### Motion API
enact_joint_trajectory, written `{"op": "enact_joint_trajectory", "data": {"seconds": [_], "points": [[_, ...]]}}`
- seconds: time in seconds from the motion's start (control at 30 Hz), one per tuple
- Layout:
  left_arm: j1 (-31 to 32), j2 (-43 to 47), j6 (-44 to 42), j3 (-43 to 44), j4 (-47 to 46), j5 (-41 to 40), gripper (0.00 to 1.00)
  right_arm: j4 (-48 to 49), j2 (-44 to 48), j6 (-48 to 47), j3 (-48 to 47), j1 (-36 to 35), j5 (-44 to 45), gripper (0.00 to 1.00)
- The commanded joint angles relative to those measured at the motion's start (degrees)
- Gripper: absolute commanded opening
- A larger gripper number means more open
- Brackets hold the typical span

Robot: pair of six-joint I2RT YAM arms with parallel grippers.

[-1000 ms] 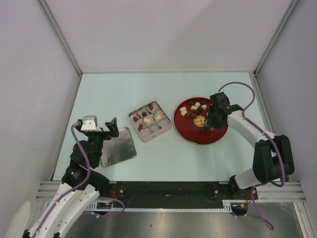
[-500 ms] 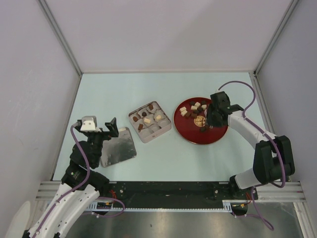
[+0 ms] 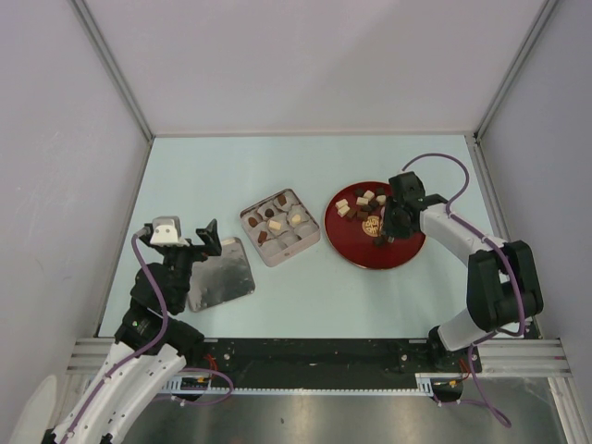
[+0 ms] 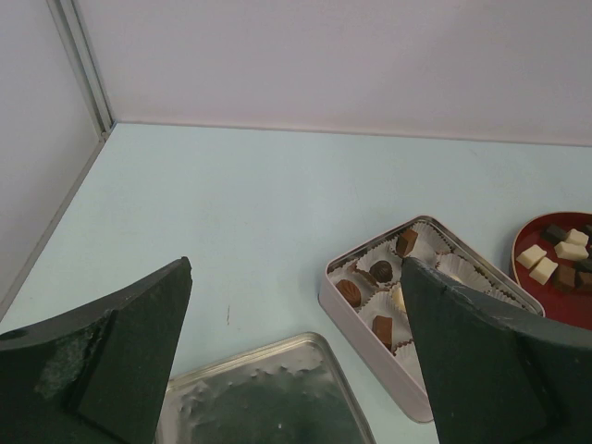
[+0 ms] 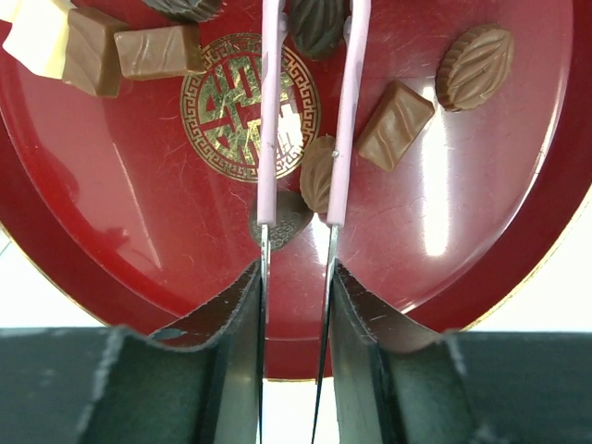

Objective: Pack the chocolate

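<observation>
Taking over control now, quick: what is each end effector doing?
Left end effector: open, holding nothing.
Right end effector: closed on pink tweezers, over the red plate.

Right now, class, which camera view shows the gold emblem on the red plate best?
The right wrist view: the emblem is large, its pattern clear. The top view shows only a small gold spot. The left wrist view catches just the plate's edge, no emblem.
</observation>
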State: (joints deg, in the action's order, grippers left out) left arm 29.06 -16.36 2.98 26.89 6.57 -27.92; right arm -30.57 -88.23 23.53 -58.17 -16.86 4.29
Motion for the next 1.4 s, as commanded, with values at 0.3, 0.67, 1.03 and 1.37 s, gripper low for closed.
{"op": "enact_joint_trajectory", "data": {"seconds": [0.3, 0.67, 1.03, 1.37], "points": [[-0.41, 0.1, -0.7, -0.35, -1.82, -0.29, 1.0, 1.82, 6.66, -4.89, -0.27, -3.26, 0.63, 0.07], [-0.41, -0.25, -0.7, -0.18, -1.73, -0.2, 1.0, 4.37, 10.88, -12.01, -2.38, -12.4, -4.55, 0.05], [-0.41, -0.16, -0.7, -0.18, -1.47, -0.03, 1.0, 6.48, 8.34, -19.39, -4.23, -21.45, -11.5, 0.05], [-0.41, -0.08, -0.7, -0.09, -1.21, -0.38, 1.0, 6.49, 2.19, -23.0, -7.66, -25.59, -11.33, 0.07]]}}
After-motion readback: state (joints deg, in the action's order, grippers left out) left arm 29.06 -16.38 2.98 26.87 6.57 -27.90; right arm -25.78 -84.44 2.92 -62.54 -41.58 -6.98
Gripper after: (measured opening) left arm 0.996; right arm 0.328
